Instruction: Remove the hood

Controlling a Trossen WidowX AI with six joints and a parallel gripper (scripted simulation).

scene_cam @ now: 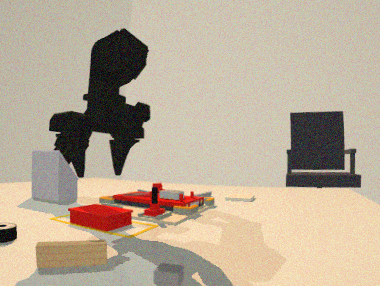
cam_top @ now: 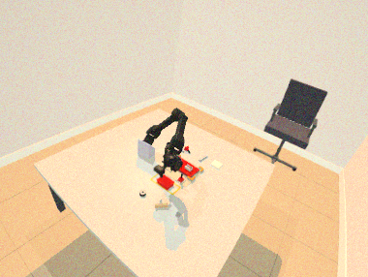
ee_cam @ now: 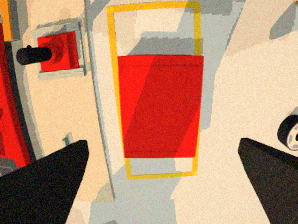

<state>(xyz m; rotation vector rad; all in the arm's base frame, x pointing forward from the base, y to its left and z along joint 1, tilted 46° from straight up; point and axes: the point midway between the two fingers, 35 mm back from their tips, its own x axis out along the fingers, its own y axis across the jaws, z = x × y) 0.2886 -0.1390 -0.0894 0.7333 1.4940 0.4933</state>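
hood [scene_cam: 100, 216] inside marked area [scene_cam: 145, 230] on table [scene_cam: 300, 240], toy car [scene_cam: 160, 199] just behind, gripper [scene_cam: 97, 162] above

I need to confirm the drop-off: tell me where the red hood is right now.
The red hood lies flat on the table inside the yellow marked outline in the wrist view, beside the toy car, with the open tool raised above it, not touching.

Matte black blocky arm [cam_top: 167, 126] with tapered fingers [scene_cam: 120, 155].
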